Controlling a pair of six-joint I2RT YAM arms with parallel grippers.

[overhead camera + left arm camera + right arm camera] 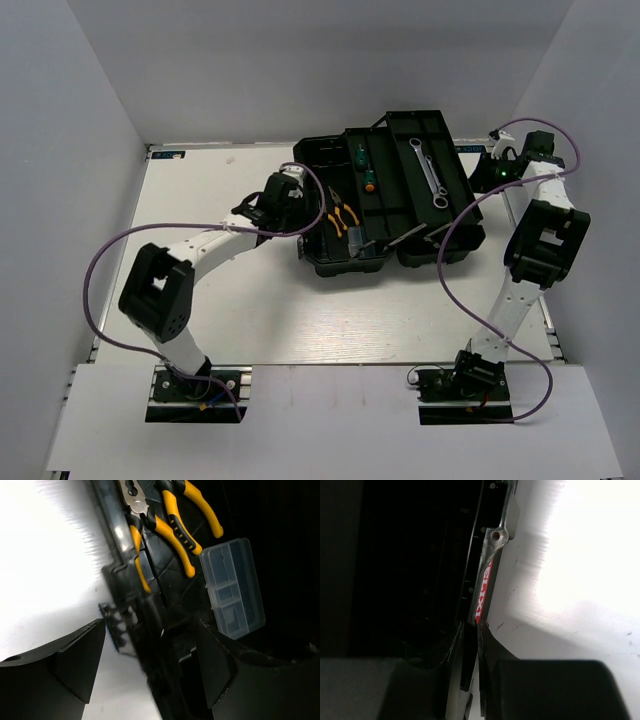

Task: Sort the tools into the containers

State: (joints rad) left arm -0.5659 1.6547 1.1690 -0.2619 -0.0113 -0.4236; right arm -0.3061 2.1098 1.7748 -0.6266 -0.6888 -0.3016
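- Your left tool is open, its two fingers straddling the near wall and latch of the toolbox. It holds nothing.
- Your right tool looks pinched shut on the thin rim of the toolbox, just below the red label, at the upper right of the overhead view.
- Every tool you can see already lies in the open toolbox, so the sorting looks close to done.
- Risk: if you close the left tool where it is, you will likely grab the wall, not a tool. Lifting then could drag the box across the tabletop.
- Risk: pull the right arm away while it is clamped and the box may tilt, sending the wrenches sliding.
- Risk: the purple cable hangs over the right part of the box and could snag an edge when the arm swings.
- The pliers lie side by side in the left compartment, beside a clear organizer. In the left wrist view their metal heads point to the top of the frame and their handles run toward the lower right.
- The wrenches run from upper left to lower right in the overhead view.
- The screwdrivers sit in the middle strip, too small to tell where their tips point.
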